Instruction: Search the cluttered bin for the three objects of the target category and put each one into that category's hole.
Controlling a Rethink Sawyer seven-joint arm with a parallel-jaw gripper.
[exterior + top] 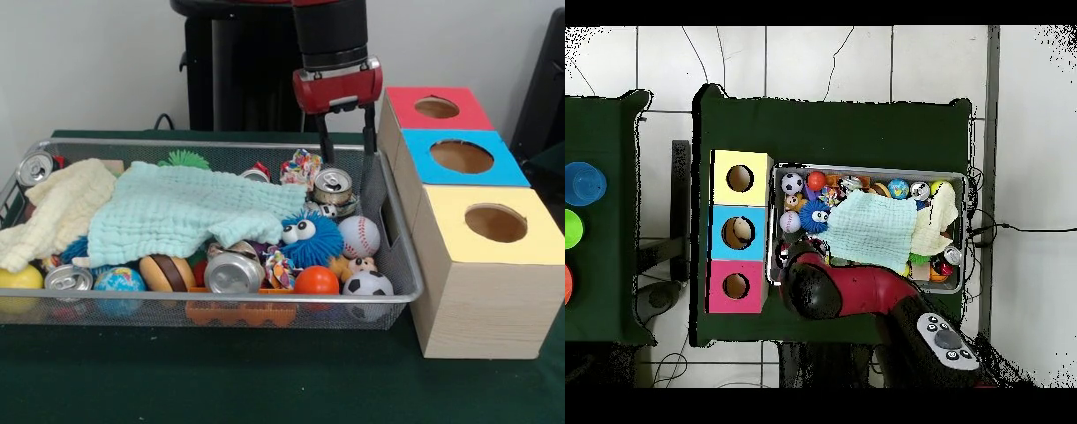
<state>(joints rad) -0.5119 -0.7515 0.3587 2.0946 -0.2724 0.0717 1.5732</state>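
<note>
Cloths [168,212] draped over bin's [393,296] left clutter, likely hiding targets; crushed can [233,271] exposed at front; gripper [343,140] spread open, above upright can [333,186], apparently poised to grasp; boxes with holes [461,156] alongside, right

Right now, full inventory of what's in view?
Bin: 1, wire mesh, on the green table.
Cloths: 2, mint mid-bin, cream at the front view's left end.
Cans: at least 4, silver: upright one below the gripper's fingers, crushed one front, others left.
Balls: baseball, soccer, orange, globe, yellow.
Fuzzy toy: 1, blue, with eyes.
Boxes: 3 with holes, red, blue, yellow, beside the bin.
Cups: blue, green, orange, on the side table, overhead view.
Gripper: 1, red, open above the upright can.
</note>
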